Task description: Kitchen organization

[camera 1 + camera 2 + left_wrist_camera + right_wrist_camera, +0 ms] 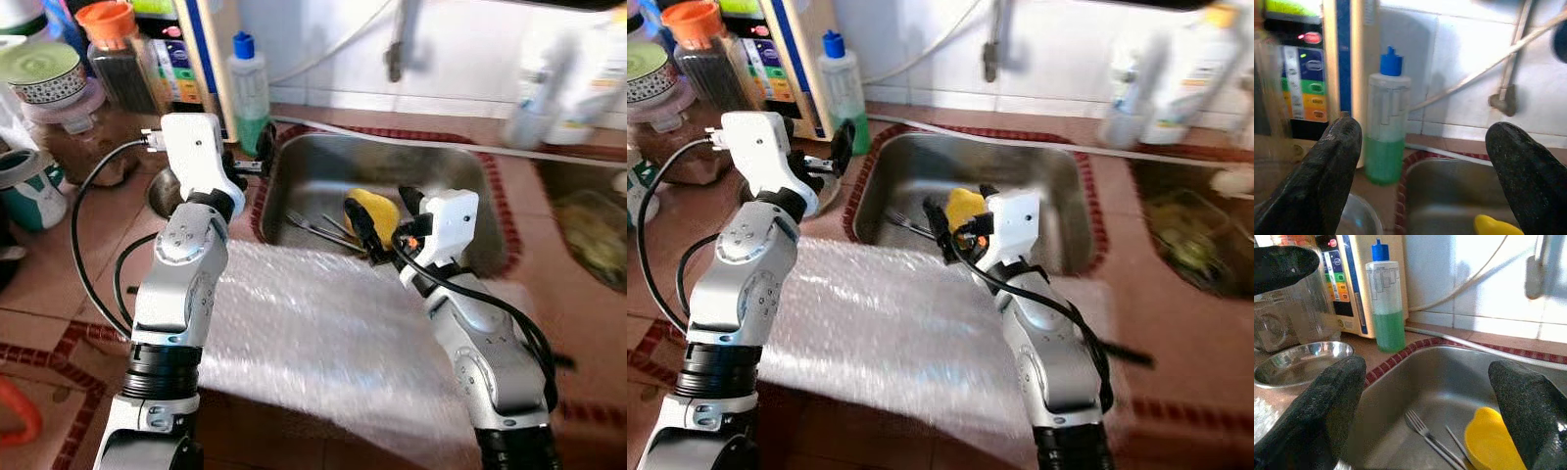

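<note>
Here we hover our right gripper (1425, 396), fingers spread wide, over the steel sink (323, 166) where a fork (1422, 428) and yellow plastic object (1491, 440) lie, seemingly about to descend and grasp, left gripper (1422, 171) likewise spread wide.

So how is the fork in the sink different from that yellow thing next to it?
The thin silver metal fork is long, pronged and grey; the rounded yellow plastic object is wide, smooth and bright. Both lie in the steel sink, beyond the open right claw.
</note>
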`<state>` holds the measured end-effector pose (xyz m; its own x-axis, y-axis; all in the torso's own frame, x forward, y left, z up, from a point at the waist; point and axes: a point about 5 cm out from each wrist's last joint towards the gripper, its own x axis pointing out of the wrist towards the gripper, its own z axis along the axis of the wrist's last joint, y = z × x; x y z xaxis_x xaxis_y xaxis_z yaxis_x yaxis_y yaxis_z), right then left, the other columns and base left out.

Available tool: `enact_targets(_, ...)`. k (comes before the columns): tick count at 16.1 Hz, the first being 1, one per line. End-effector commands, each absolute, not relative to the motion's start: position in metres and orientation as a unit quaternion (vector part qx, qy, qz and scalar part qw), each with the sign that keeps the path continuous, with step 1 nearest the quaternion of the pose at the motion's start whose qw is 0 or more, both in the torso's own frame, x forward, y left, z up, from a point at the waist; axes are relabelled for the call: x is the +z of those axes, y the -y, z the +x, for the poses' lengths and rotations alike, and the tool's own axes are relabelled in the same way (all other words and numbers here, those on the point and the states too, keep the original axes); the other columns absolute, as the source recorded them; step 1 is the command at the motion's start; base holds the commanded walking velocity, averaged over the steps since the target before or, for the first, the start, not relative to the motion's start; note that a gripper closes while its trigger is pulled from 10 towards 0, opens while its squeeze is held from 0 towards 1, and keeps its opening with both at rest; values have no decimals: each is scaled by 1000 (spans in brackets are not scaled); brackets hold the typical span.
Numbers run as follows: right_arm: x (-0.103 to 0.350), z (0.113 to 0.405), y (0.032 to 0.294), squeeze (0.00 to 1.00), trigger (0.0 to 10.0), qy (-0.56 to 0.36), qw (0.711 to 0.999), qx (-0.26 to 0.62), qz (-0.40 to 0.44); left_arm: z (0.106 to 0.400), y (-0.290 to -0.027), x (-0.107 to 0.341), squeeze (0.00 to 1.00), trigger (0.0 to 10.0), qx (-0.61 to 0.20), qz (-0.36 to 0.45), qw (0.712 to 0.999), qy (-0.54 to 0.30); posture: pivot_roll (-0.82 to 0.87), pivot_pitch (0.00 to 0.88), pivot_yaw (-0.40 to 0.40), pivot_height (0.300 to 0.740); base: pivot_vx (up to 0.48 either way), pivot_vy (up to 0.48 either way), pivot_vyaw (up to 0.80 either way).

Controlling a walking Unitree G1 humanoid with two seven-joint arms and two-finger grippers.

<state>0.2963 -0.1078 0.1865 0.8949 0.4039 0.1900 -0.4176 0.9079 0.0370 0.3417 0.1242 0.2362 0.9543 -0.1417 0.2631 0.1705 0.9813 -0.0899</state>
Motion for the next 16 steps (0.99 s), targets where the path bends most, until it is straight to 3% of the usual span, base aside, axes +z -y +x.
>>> enact_targets(1, 186, 298, 107, 486, 10000, 89, 972, 214, 37, 340, -129, 239, 0, 10000, -66, -60, 987, 136, 19, 85, 35, 740, 0, 0, 0)
enact_targets(13, 186, 300, 107, 482, 10000, 91, 972, 215, 38, 338, -126, 236, 0, 10000, -78, -59, 987, 124, 21, 86, 38, 740, 0, 0, 0)
enact_targets(16, 187, 301, 107, 486, 10000, 93, 972, 213, 37, 337, -126, 238, 0, 10000, -86, -57, 986, 129, 20, 86, 38, 740, 384, 0, 0)
